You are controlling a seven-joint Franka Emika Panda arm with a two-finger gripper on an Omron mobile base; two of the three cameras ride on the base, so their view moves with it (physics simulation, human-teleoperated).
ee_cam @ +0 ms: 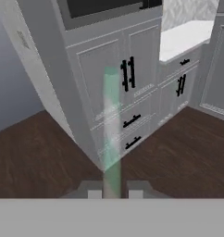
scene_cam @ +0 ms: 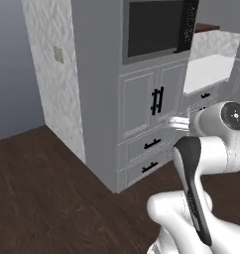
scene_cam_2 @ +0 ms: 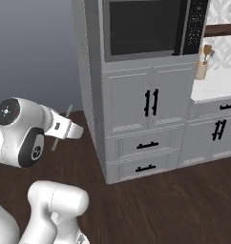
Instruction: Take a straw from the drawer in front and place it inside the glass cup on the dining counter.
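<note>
My gripper (ee_cam: 111, 190) is shut on the straw (ee_cam: 111, 120), a thin pale tube rising straight up between the two fingertips in the hand view. From the right base view, the straw (scene_cam_2: 61, 128) shows as a slanted thin line through the gripper (scene_cam_2: 74, 129), held in the air left of the tall cabinet. The pale hand (scene_cam: 179, 121) also shows in front of the cabinet. Two grey drawers with black bar handles, an upper drawer (scene_cam_2: 147, 144) and a lower one (scene_cam_2: 145, 167), are both shut. The glass cup and the dining counter are out of view.
A tall grey cabinet holds a dark oven (scene_cam_2: 146, 26) above paired doors with vertical black handles (scene_cam_2: 151, 102). A marble worktop (scene_cam_2: 217, 88) with a utensil holder (scene_cam_2: 202, 66) lies to the right. Dark wood floor (scene_cam_2: 174, 205) spreads in front.
</note>
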